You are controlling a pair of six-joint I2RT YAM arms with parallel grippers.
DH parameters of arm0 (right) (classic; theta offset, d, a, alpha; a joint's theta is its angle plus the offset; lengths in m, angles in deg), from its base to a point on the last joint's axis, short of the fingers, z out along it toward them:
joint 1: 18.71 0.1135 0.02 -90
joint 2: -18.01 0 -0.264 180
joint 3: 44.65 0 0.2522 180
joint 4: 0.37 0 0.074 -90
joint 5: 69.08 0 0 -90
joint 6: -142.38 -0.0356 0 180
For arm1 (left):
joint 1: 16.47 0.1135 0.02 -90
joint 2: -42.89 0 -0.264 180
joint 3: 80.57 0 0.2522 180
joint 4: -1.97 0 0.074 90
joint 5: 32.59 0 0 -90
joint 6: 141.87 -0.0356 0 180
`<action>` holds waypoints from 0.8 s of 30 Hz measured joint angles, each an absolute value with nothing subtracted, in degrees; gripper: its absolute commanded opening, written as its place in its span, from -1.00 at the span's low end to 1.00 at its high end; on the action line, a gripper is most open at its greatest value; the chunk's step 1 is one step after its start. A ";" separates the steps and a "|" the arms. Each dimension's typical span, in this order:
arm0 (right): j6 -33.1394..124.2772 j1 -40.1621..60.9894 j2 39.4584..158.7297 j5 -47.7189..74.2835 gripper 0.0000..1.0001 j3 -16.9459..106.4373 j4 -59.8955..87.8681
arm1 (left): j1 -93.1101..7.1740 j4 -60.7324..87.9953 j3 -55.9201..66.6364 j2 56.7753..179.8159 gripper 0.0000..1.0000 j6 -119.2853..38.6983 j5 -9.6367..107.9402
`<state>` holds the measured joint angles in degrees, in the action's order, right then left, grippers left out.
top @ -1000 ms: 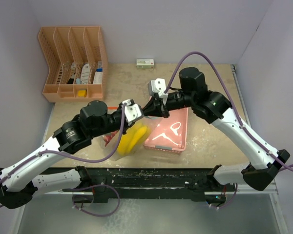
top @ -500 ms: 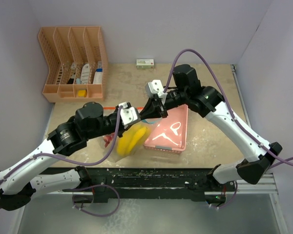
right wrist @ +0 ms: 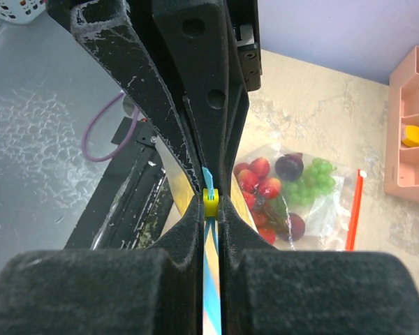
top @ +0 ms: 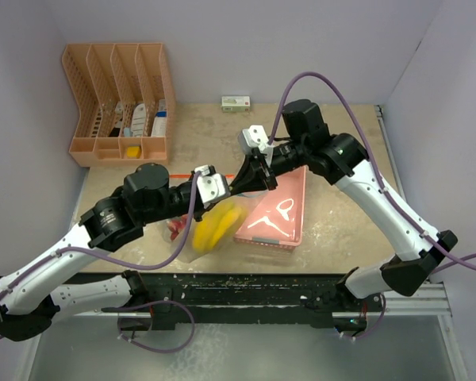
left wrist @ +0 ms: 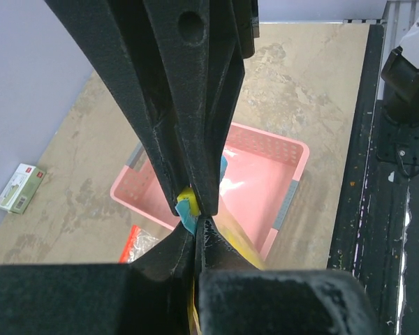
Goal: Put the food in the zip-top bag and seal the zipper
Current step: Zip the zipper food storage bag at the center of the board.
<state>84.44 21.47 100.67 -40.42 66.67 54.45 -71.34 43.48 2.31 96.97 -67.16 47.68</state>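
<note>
The clear zip-top bag (top: pixel 210 230) hangs lifted over the table with yellow bananas (top: pixel 216 225) inside. Both grippers meet at its top edge. My left gripper (top: pixel 227 189) is shut on the blue zipper strip's end (left wrist: pixel 185 213). My right gripper (top: pixel 241 186) is shut on the yellow zipper slider (right wrist: pixel 209 202), with the blue zipper strip (right wrist: pixel 211 279) running between its fingers. In the left wrist view my left gripper (left wrist: pixel 195 220) pinches right against the right gripper's fingers (left wrist: pixel 195 105).
A pink basket (top: pixel 295 226) lies right of the bag. A second clear bag with a red zipper (right wrist: pixel 297 192) holds strawberries, green grapes and plums on the table. A peach organizer (top: pixel 119 99) stands at the back left, a small box (top: pixel 236 101) at the back.
Both grippers, joined at the bag's top, shifted slightly left and then a little back right. The bag swung with them. Both grips are unchanged.
</note>
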 measured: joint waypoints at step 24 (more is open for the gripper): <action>76.04 22.50 96.99 -28.31 -0.92 58.60 42.82 | -71.32 42.50 0.67 93.94 -1.00 -67.34 54.58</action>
<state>76.04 22.50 96.99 -28.31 58.60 42.82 -71.32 42.50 0.67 93.94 -67.34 54.58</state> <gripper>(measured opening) 0.057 0.006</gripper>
